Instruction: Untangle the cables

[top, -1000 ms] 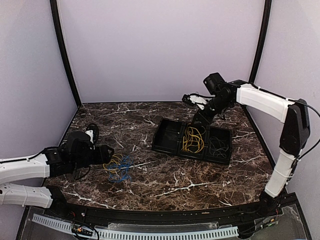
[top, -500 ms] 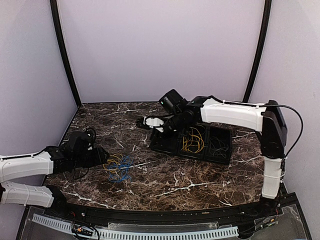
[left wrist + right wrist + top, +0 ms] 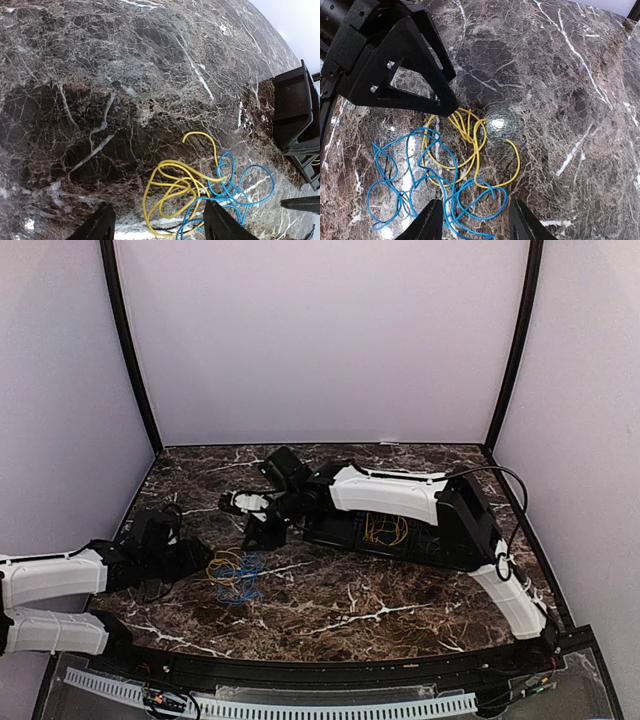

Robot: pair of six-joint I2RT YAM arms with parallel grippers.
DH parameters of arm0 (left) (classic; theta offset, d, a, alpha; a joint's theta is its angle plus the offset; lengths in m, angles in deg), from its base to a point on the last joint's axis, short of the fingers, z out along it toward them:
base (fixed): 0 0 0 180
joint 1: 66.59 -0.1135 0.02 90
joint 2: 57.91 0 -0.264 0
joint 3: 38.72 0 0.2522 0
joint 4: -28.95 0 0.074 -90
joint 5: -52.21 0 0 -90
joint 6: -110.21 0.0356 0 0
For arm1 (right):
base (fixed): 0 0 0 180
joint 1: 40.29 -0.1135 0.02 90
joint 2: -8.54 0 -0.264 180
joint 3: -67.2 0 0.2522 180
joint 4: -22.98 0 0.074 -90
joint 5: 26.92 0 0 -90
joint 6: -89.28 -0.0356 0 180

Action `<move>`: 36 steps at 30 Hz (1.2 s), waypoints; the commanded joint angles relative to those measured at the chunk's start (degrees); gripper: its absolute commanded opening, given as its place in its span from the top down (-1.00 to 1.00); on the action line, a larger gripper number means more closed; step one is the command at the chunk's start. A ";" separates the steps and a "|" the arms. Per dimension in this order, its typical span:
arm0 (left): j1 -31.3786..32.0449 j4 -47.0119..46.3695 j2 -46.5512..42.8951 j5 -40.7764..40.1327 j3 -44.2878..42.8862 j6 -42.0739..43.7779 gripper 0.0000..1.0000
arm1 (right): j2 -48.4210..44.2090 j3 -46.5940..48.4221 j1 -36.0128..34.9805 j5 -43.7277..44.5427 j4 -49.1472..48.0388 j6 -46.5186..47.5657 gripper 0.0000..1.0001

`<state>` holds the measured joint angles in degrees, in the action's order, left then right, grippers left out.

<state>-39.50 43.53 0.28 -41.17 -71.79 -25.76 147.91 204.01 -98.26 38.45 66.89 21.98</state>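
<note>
A tangle of yellow cable (image 3: 228,565) and blue cable (image 3: 246,586) lies on the marble table at front left. My left gripper (image 3: 205,558) is open at the tangle's left edge. In the left wrist view (image 3: 157,212) the yellow cable (image 3: 175,190) lies between its fingers, with the blue cable (image 3: 237,182) to the right. My right gripper (image 3: 257,537) is open and empty, just above the tangle's far side. In its wrist view (image 3: 472,215) it looks down on yellow (image 3: 470,140) and blue (image 3: 420,185) loops. More yellow cable (image 3: 385,530) lies in the black tray (image 3: 340,535).
The left gripper's black finger (image 3: 405,70) fills the upper left of the right wrist view, its tip at the yellow loops. The right arm stretches across the tray and hides part of it. Black posts and lilac walls enclose the table.
My right arm has swung left from over the tray to just above the yellow and blue tangle. My left gripper has shifted slightly and stays at the tangle's left edge.
</note>
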 commanded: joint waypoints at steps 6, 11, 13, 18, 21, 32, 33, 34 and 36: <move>-0.64 -7.09 -0.30 7.62 5.17 -2.82 -0.18 | 7.38 7.50 -1.93 -2.87 -5.22 -7.86 0.04; -0.64 -10.35 1.79 9.50 6.75 -3.24 -0.11 | 10.68 10.28 -2.28 -2.02 -7.22 -10.00 0.10; -0.64 -10.95 2.52 9.77 6.82 -3.20 -0.08 | 11.92 10.81 -2.26 -1.25 -7.78 -10.75 0.18; -0.64 -11.46 2.14 9.72 7.00 -2.97 -0.03 | 12.53 11.03 -2.27 0.78 -8.98 -11.66 0.53; -0.64 -11.43 1.97 9.33 7.01 -2.63 -0.02 | 11.59 11.43 -2.25 1.31 -9.08 -11.67 0.85; -0.64 -15.06 3.71 8.19 7.58 -0.82 0.29 | -2.95 9.14 -2.40 -5.05 -7.20 -13.34 1.00; -0.64 -15.85 3.87 8.20 7.60 -0.48 0.35 | -4.70 8.46 -2.38 -5.75 -7.20 -13.46 1.00; -0.64 -16.29 4.32 8.34 7.73 -0.32 0.45 | -6.19 7.77 -2.36 -6.29 -7.16 -13.47 1.00; -0.64 -17.33 4.95 8.23 7.93 0.08 0.57 | -9.05 6.71 -2.47 -7.06 -6.82 -13.26 1.00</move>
<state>-39.76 29.41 4.22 -32.51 -64.99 -27.25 147.62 212.09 -99.92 35.26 61.82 9.45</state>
